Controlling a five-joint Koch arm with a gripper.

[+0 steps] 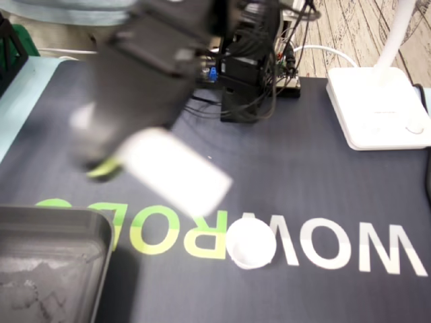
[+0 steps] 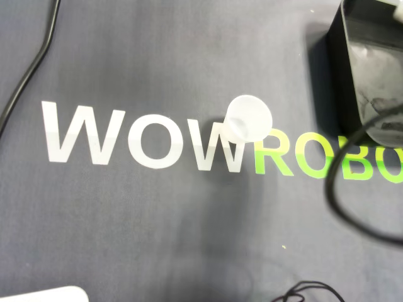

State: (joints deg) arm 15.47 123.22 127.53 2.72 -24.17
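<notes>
Dark grey lettered mat (image 1: 303, 182) is carrying a small white plastic cup (image 1: 250, 243) right of the grey plastic tray (image 1: 40, 222) in the fixed view, likely awaiting pickup. The blurred black-and-white gripper (image 1: 182, 171) is hovering far-left of it, jaw state unreadable.

Arm (image 1: 145, 74) dark grey, blurred; base (image 1: 246, 77) black, boxy; tangled black cables (image 1: 202, 108).

Small white cup (image 2: 247, 118), apparently upright, on dark mat (image 2: 189, 239) where white W (image 2: 199, 151) meets green R (image 2: 261, 160).

Hand (image 1: 128, 158) blurred, grip unreadable; tray (image 1: 54, 217) cut off.
</notes>
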